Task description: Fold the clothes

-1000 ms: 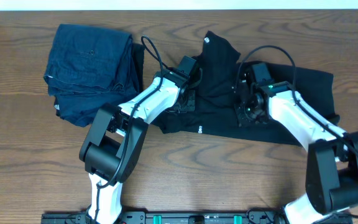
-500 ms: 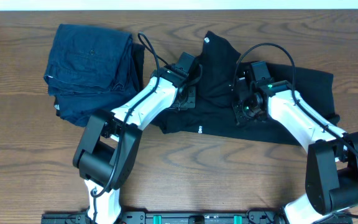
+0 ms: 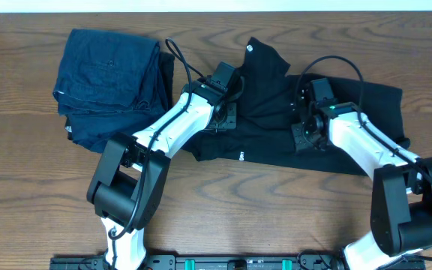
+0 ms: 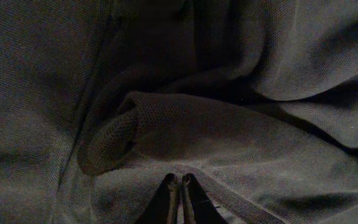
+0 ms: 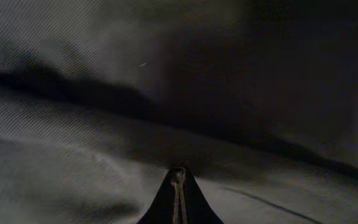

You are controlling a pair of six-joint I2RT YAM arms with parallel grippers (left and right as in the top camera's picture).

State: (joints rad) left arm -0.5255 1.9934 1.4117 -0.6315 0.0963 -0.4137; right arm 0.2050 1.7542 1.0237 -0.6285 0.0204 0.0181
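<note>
The clothes, a black T-shirt [image 3: 351,112], lie crumpled across the middle and right of the table, with a small white logo [image 3: 239,157] near the front hem. My left gripper [image 3: 224,120] is down on the shirt's left part. In the left wrist view that gripper [image 4: 179,181] is shut, its tips pinching a ridge of the mesh fabric [image 4: 185,124] that bunches just ahead. My right gripper [image 3: 306,139] rests on the shirt's middle. Up close the right gripper [image 5: 178,174] is shut tight against the cloth [image 5: 73,155], and no fabric shows between its fingers.
A folded stack of dark blue denim [image 3: 111,75] sits at the back left, close beside the shirt's left edge. Bare wooden table [image 3: 276,210] runs along the front. Black cables loop above both wrists.
My right gripper has slid a little to the right over the shirt. The left gripper shifted slightly toward the back and its elbow swung left. The shirt's outline looks the same.
</note>
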